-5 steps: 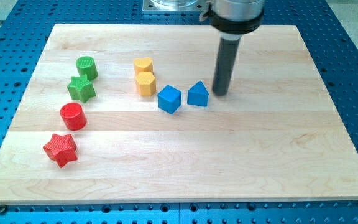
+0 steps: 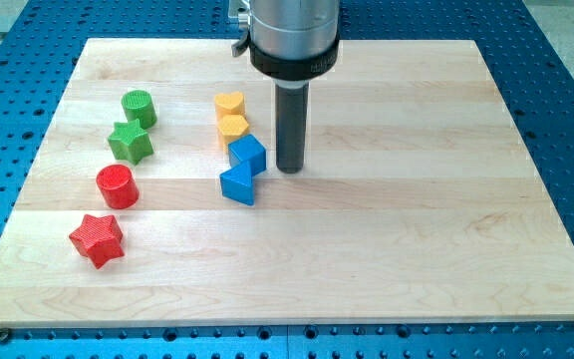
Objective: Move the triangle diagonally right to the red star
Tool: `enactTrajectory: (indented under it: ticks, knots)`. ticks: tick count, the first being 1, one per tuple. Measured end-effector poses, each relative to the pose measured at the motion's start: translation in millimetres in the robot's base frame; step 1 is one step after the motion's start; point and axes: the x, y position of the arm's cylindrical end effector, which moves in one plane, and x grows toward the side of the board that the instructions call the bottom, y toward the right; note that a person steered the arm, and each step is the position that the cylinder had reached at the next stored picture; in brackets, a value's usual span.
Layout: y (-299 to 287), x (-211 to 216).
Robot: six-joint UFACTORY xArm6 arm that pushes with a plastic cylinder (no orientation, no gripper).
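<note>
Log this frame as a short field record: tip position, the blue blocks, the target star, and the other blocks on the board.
tip: my tip rests on the board, just to the view's right of the blue cube
blue triangle: below the blue cube, touching it
red star: lower left of the board, far from the triangle
red cylinder: above the star
green star, green cylinder: upper left
yellow blocks: two, stacked in a column above the blue cube
task state: triangle not yet at the star
</note>
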Motion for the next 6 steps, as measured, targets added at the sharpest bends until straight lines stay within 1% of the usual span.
enactTrajectory:
  ticks: [1,2,6]
  knots:
    - [-25,3]
    - [-27,13]
    - [-31,82]
